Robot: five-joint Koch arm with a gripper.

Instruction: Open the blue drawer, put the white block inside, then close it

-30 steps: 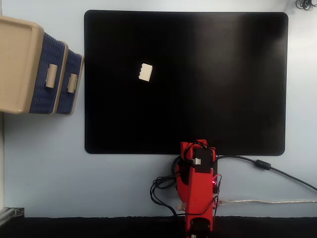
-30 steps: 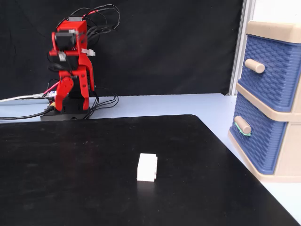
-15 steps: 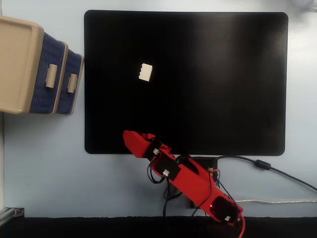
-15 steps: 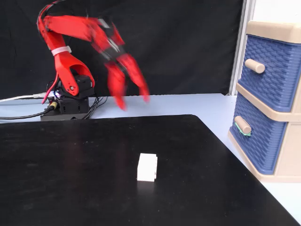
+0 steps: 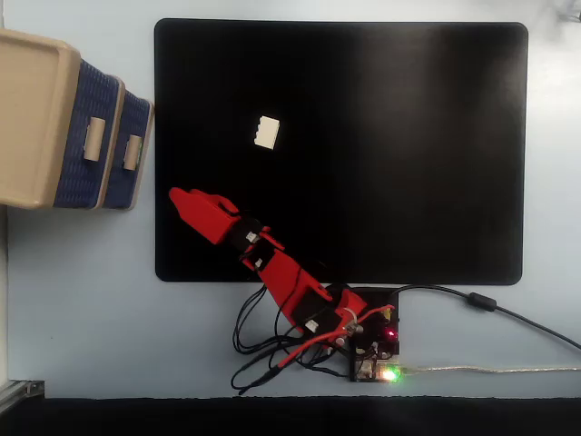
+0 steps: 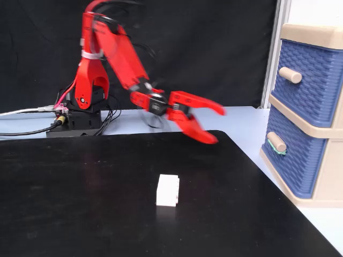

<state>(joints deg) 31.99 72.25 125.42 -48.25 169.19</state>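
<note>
The white block [image 5: 267, 133] [image 6: 168, 190] lies alone on the black mat [image 5: 408, 136], clear of the arm. My red gripper [image 6: 218, 126] hangs open and empty above the mat, its two jaws spread one above the other; in the top-down fixed view the gripper [image 5: 177, 197] sits near the mat's left edge, below the block. The blue drawer [image 6: 300, 160] [image 5: 138, 113], the lower one in the beige cabinet [image 6: 321, 126], is shut, and its beige handle [image 6: 276, 142] faces the mat. A gap of bare table separates gripper and drawer.
The upper blue drawer [image 6: 316, 80] [image 5: 82, 100] is shut too. The arm's base [image 5: 372, 345] with its board and cables stands at the mat's near edge in the top-down view. A grey cable [image 5: 508, 313] runs off to the right.
</note>
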